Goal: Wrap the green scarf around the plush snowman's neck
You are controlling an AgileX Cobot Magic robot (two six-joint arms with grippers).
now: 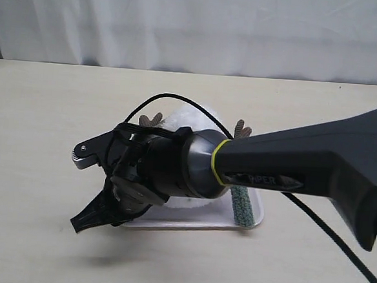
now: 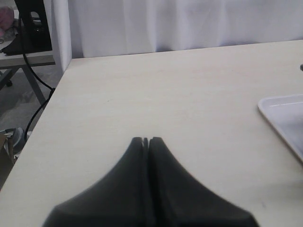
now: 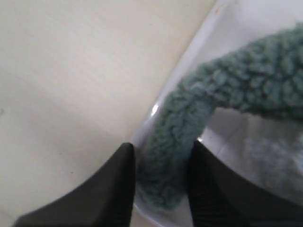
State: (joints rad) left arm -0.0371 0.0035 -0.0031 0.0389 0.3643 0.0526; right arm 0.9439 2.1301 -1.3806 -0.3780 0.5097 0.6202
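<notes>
Scarf end about to be pinched at the tray's rim
The scarf (image 3: 227, 94) lies in the tray (image 1: 189, 224) beside the snowman (image 1: 189, 114) — mostly hidden behind the arm — and the right fingers (image 3: 118, 179) are closing on its end, one each side. Off above the bare surface (image 2: 165, 85), the left fingers (image 2: 137, 161) are pressed together, holding nothing.

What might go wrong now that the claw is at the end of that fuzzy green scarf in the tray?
1. The right claw is closing on only the tip of the fuzzy grey-green scarf, so it may slip free when lifted.
2. One finger sits against the shallow white tray's rim, so it might catch and drag the tray.
3. The dark arm reaches across the fluffy white plush snowman and may knock it.
</notes>
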